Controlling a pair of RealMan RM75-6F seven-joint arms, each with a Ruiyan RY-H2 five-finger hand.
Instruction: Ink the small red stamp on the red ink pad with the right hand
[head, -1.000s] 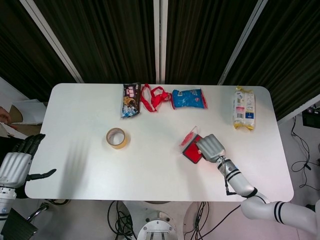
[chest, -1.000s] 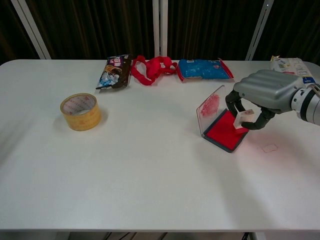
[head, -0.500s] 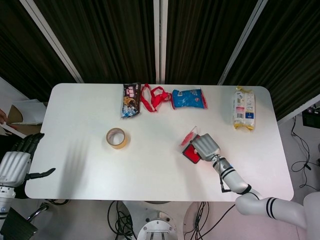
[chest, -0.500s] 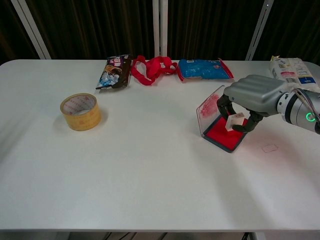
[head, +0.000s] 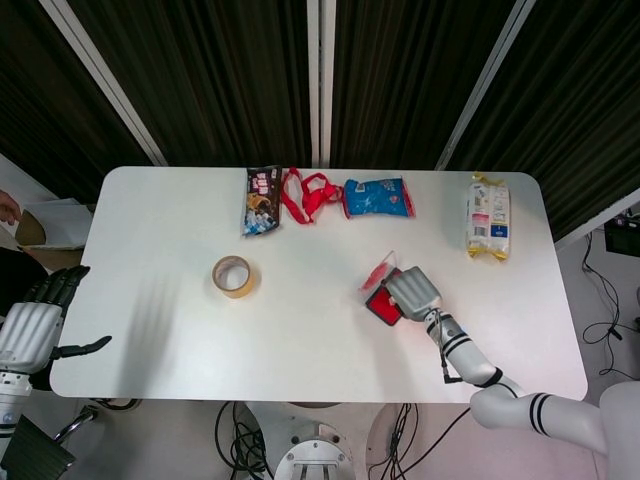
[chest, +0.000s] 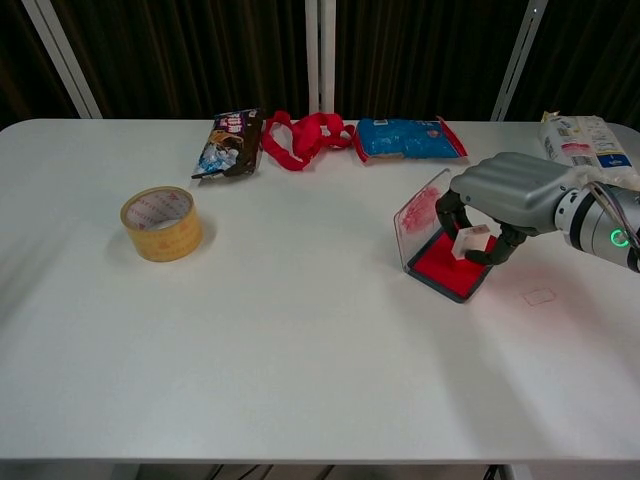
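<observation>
Your right robot hand (chest: 515, 195) is curled over the red ink pad (chest: 449, 267), fingers clamped on the small stamp (chest: 469, 241), which shows clear and pale in the chest view; its lower end sits on or just above the red pad surface, and you cannot tell from these views whether it touches. The ink pad lies open on the right half of the tabletop (chest: 300, 340), its clear lid (chest: 421, 220) standing up on the left side, smeared with red. A faint red rectangular mark (chest: 538, 297) lies on the tabletop just right of the pad.

Your left robot hand (head: 35, 325) hangs off the near left edge of the tabletop, fingers apart, holding nothing.

Along the far edge, left to right: a dark snack bag (chest: 230, 143), a red ribbon (chest: 305, 137), a blue packet (chest: 408, 138), and a yellow-and-white packet (chest: 582, 138) at the far right corner. A roll of tape (chest: 161, 222) sits on the left half, well apart from the pad
</observation>
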